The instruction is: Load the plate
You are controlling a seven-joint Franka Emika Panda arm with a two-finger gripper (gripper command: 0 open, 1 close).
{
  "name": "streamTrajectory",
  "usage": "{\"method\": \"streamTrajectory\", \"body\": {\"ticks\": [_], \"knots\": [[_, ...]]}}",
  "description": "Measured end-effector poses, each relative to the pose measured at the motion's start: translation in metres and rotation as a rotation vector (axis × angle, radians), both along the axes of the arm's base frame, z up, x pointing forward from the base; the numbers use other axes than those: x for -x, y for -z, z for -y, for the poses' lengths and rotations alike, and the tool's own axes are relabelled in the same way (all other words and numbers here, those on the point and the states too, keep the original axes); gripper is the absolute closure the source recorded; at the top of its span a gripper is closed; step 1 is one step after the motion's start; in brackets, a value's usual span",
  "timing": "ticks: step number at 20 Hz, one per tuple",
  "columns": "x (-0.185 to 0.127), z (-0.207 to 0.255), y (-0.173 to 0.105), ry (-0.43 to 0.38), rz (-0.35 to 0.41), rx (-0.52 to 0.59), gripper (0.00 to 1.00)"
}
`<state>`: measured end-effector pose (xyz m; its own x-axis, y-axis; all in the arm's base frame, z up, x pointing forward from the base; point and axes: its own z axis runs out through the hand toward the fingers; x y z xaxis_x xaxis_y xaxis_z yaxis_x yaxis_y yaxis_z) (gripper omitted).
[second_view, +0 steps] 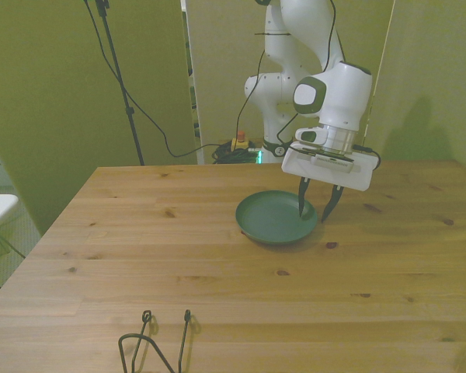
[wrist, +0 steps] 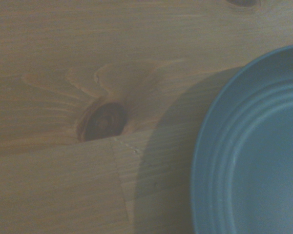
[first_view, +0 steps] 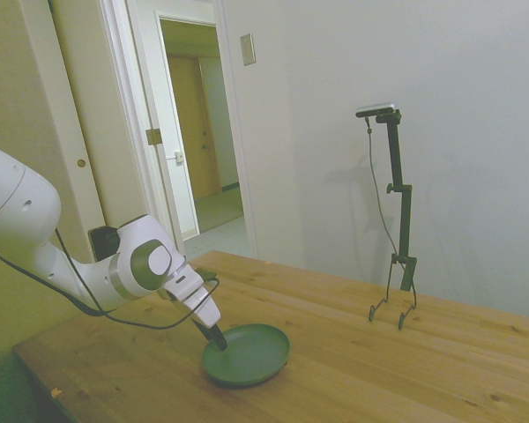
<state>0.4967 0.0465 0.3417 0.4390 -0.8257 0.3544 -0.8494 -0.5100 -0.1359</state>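
Observation:
The dark green plate (second_view: 273, 219) lies flat on the wooden table (second_view: 163, 256), near the far edge and a little toward the front view's right. My gripper (second_view: 316, 210) points down at the plate's rim on that side. Its dark fingers stand apart, one over the plate's inside and one outside the rim, so it is open and holds nothing. In the side view the plate (first_view: 251, 356) rests near the table's left edge with the gripper (first_view: 215, 337) at its left rim. The wrist view shows part of the plate (wrist: 254, 161), which is empty.
Bare wood stretches around the plate toward the front view's left and the near edge. A dark knot (wrist: 103, 121) marks the board beside the plate's rim. Cables and the robot's base (second_view: 276, 148) sit behind the far edge.

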Motion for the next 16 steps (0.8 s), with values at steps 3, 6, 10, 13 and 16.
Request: {"method": "streamTrajectory", "body": {"ticks": [3, 6, 10, 13, 16], "knots": [[-0.002, 0.001, 0.000, 0.001, 0.006, -0.004, 1.00], [-0.005, 0.001, -0.001, 0.003, 0.009, -0.006, 1.00], [-0.008, 0.001, -0.004, 0.007, 0.017, -0.013, 1.00], [-0.012, 0.000, -0.009, 0.011, 0.027, -0.019, 1.00], [-0.014, 0.000, -0.009, 0.015, 0.029, -0.023, 1.00]]}}
